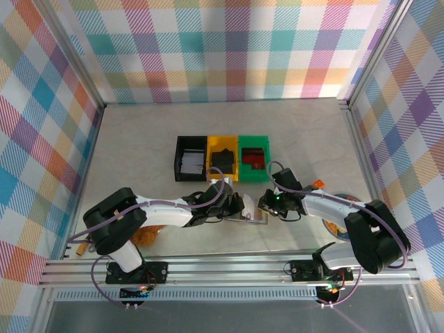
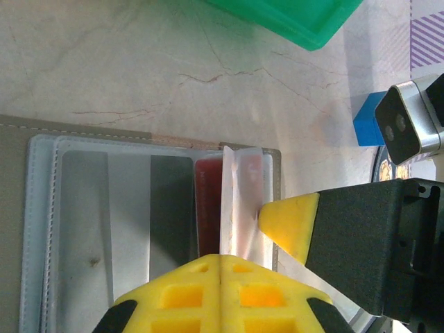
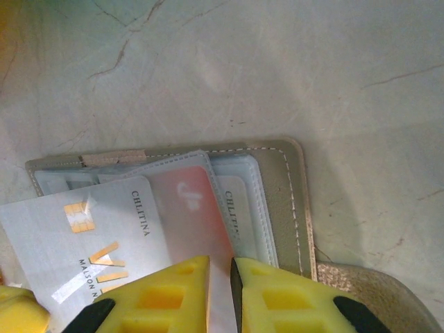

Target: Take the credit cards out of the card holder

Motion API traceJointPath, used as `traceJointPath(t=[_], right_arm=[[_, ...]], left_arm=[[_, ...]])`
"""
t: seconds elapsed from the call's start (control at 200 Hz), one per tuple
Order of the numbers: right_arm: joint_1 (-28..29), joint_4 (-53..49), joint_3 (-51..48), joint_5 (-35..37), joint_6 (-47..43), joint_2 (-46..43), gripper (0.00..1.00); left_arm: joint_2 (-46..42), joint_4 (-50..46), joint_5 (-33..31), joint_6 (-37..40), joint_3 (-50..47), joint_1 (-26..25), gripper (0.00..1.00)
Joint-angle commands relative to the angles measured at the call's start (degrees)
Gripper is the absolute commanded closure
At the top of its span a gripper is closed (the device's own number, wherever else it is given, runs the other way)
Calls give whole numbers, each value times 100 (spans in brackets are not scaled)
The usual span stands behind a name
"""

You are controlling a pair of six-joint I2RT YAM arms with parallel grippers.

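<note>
Holder [image 3: 298,201]: lying open at 6 o'clock from the green bin [image 1: 254,138].
Left gripper [image 2: 220,267]: fingers pressing together, sitting at the holder's 9 o'clock.
Right gripper [image 3: 220,270]: pinching the red card [image 3: 191,215] from 3 o'clock.
Silver card [image 3: 90,236]: sticking out beside it.

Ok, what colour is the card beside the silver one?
The card is reddish pink; the right wrist view shows it best.

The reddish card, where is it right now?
In the right wrist view the reddish card sits in the card holder, beside the silver card, its lower end between the nearly closed jaws of the right gripper.
</note>
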Motion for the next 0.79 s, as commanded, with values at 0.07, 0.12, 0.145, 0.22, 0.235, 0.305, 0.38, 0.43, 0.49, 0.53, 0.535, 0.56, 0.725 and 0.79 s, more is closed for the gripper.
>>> traceJointPath(t=[0.07, 0.12, 0.145, 0.22, 0.235, 0.305, 0.38, 0.43, 0.49, 0.53, 0.535, 0.56, 0.725, 0.79], right_arm=[[67, 124, -11, -321, -204, -111, 78], [136, 164, 48, -323, -216, -107, 77], [184, 163, 83, -301, -225, -84, 77], [236, 130, 165, -267, -212, 29, 77], [240, 123, 176, -249, -197, 51, 77], [237, 169, 158, -199, -150, 148, 77], [250, 197, 169, -228, -120, 259, 77], [259, 241, 162, -251, -122, 318, 77], [259, 283, 151, -247, -119, 348, 78], [267, 320, 127, -269, -128, 359, 78], [267, 331, 126, -269, -128, 359, 78], [267, 340, 117, -269, -128, 366, 78], [276, 321, 123, -270, -146, 407, 78], [276, 334, 111, -280, -155, 412, 79]], left_arm=[[-120, 69, 73, 57, -67, -53, 100], [-81, 125, 129, 46, -59, -59, 100], [-63, 135, 155, 32, -42, -54, 100], [0, 179, 219, 21, -3, -62, 100], [8, 180, 226, 15, 2, -62, 100], [70, 235, 267, -7, 20, -62, 100], [116, 269, 305, -25, 21, -62, 100], [140, 290, 331, -18, 37, -75, 100], [171, 279, 356, -16, 64, -79, 100], [186, 292, 371, -16, 73, -79, 100], [183, 293, 370, -16, 73, -79, 100], [194, 294, 389, -16, 80, -79, 99], [251, 285, 448, 2, 134, -79, 86], [259, 284, 448, -1, 134, -79, 84]])
